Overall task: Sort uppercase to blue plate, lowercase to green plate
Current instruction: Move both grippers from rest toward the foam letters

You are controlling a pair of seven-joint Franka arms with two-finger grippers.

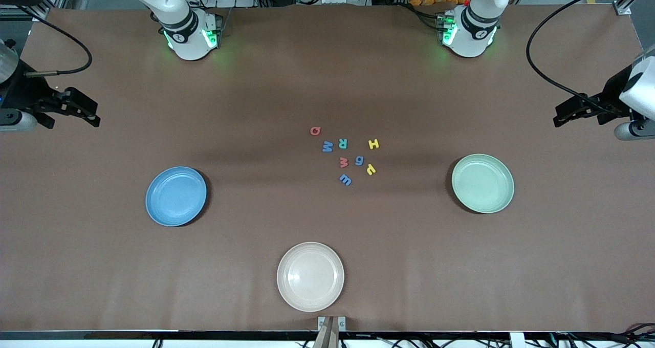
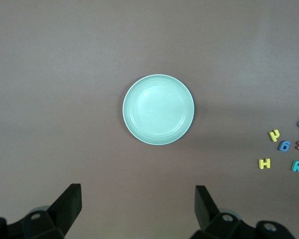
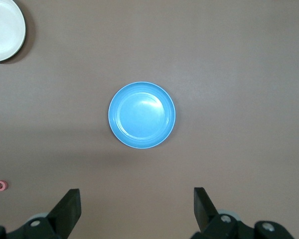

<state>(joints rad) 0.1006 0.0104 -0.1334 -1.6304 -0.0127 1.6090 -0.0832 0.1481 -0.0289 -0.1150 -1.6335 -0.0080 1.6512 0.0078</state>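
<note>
Both grippers hang wide open holding nothing: left gripper (image 1: 563,116) over the table's edge at the left arm's end, right gripper (image 1: 87,113) over the edge at the right arm's end. Green plate (image 1: 482,183) and blue plate (image 1: 176,196) sit bare. Uppercase (image 1: 344,143) and lowercase (image 1: 358,168) letters cluster mid-table between them, nothing blocking. A beige plate (image 1: 310,276) sits by the camera-side edge.
</note>
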